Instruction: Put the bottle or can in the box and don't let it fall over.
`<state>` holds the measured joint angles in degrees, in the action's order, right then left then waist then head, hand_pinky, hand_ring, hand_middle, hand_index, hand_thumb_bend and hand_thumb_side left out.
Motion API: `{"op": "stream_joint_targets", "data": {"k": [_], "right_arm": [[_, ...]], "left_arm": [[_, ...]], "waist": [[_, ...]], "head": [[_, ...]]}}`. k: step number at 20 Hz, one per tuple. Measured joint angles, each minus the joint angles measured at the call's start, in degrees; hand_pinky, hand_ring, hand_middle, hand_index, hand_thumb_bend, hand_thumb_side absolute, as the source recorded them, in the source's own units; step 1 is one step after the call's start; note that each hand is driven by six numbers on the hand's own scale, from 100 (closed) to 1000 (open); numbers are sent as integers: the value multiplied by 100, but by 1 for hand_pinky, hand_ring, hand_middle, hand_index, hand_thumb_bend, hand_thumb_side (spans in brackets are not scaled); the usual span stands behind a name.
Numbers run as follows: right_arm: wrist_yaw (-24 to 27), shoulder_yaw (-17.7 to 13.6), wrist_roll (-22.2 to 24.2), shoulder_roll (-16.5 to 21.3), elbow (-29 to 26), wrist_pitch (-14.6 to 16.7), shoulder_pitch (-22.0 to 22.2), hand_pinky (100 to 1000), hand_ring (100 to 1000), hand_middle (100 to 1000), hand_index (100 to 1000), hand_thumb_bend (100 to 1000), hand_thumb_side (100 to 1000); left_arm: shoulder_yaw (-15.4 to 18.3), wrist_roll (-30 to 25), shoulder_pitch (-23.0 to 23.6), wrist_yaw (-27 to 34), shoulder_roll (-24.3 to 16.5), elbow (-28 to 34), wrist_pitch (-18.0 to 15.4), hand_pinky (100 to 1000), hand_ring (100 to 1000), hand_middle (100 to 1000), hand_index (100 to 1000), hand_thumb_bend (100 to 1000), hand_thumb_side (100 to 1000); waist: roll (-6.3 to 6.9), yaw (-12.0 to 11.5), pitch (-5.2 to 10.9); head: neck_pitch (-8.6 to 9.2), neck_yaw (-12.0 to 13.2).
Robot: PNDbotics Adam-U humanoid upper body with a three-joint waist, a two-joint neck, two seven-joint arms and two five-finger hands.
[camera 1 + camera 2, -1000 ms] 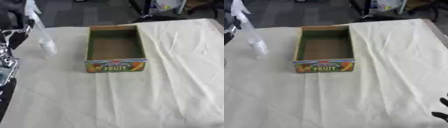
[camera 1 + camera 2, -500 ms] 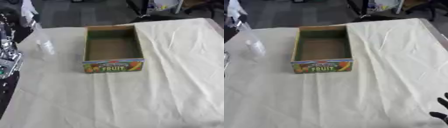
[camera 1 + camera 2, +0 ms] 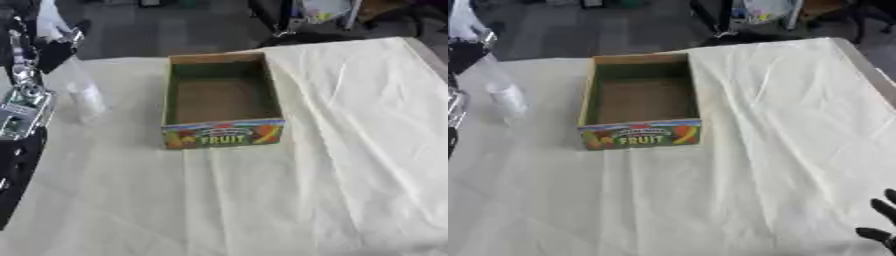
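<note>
One left hand at the table's upper left, fingers closed around the top of a clear plastic bottle standing left of the fruit box. Box holds nothing. Right hand idle, fingers relaxed, lower right corner, over cream tablecloth.

Moved in from the upper left edge of the frame over the last second: left hand, now dark against the upper part of the clear bottle, where before only a little of it showed beside the neck. Seen more plainly in the right eye view too, at the upper left corner. Silver part of the arm a bit higher at the left edge. Slight shift of the whole picture, so a small camera move.
</note>
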<state>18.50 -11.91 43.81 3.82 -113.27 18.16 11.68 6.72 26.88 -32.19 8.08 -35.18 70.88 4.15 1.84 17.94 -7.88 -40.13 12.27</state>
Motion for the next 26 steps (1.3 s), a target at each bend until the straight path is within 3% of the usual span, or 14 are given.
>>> {"op": "stream_joint_targets", "data": {"k": [21, 26], "right_arm": [[0, 35, 61, 0, 0, 29, 2, 789, 1000, 1000, 1000, 100, 470], [0, 35, 70, 0, 0, 35, 2, 790, 1000, 1000, 1000, 100, 470]], "left_arm": [[-69, -559, -178, 298, -279, -384, 138, 808, 828, 641, 884, 775, 271], [-89, -664, -220, 297, -328, -489, 172, 829, 875, 650, 886, 773, 270]], "waist": [[-19, 38, -8], [-20, 48, -9]], "head": [[54, -3], [56, -6]]}}
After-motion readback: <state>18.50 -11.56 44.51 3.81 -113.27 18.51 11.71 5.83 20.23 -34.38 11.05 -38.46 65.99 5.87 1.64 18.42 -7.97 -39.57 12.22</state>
